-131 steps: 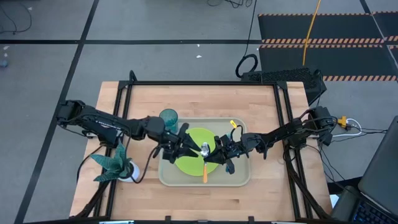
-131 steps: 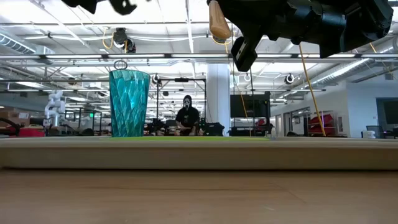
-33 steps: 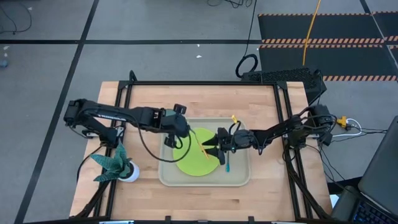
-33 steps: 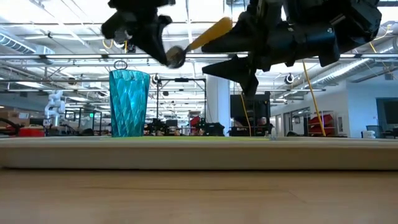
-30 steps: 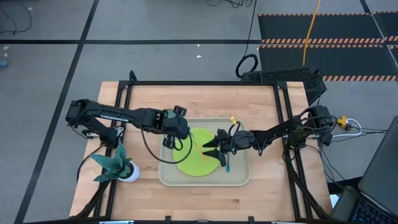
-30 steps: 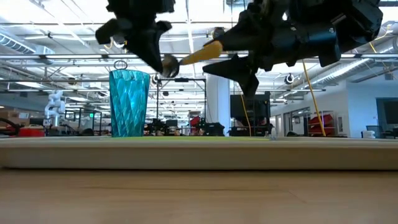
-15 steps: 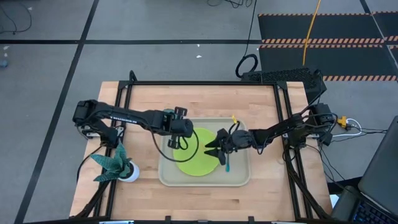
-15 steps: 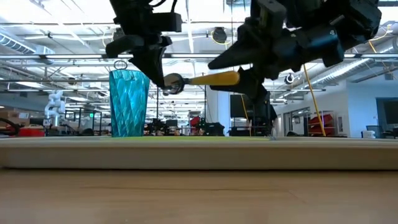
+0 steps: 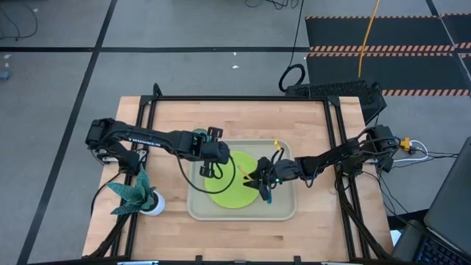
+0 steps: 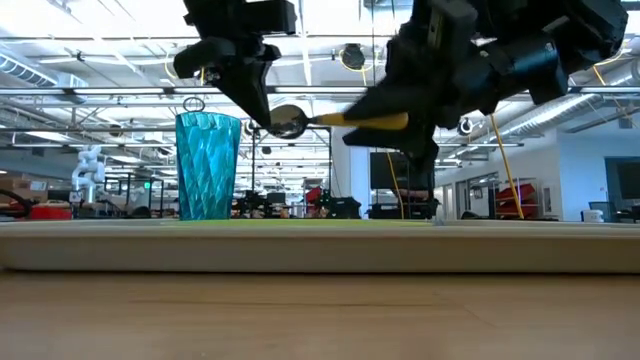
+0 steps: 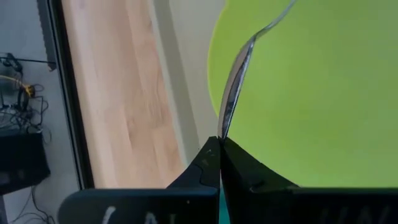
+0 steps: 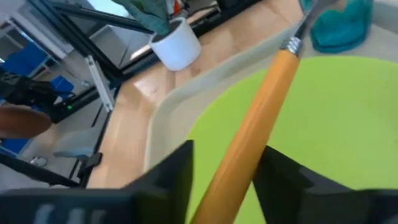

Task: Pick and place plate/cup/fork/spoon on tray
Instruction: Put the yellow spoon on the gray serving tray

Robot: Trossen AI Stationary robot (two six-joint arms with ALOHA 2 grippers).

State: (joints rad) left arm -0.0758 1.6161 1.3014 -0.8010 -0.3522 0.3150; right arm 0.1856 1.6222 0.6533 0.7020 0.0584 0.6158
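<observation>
The spoon (image 10: 340, 121) hangs level above the lime-green plate (image 9: 228, 190), which lies on the beige tray (image 9: 283, 213). My left gripper (image 10: 268, 112) is shut on its silver bowl. The orange handle (image 12: 261, 118) runs between the two fingers of my right gripper (image 12: 227, 168), which stand open on either side of it. The teal cup (image 10: 208, 165) stands upright on the tray's far left corner. The blue-handled fork (image 9: 267, 197) lies on the tray right of the plate, partly under my right gripper. My left gripper pinches the spoon's bowl end (image 11: 225, 121) between its two shut fingers, slanting down from the table's left. The bowl shows edge-on. The spoon is lifted clear of the plate, level, its handle pointing toward the table's right. My right gripper comes nearly level from the table's right, along the handle's free end (image 12: 239, 168); whether a finger touches it I cannot tell.
A teal leafy plant in a white pot (image 9: 136, 195) stands at the table's near left, off the tray. Bare wood lies beyond the tray's far rim and to its right (image 9: 316, 125). A black frame rims the table.
The spoon has tipped from slanting, handle high, to level, its bowl now shut in my left gripper. The handle has come between my right gripper's fingers, which have spread apart around it. My left gripper has turned a lot.
</observation>
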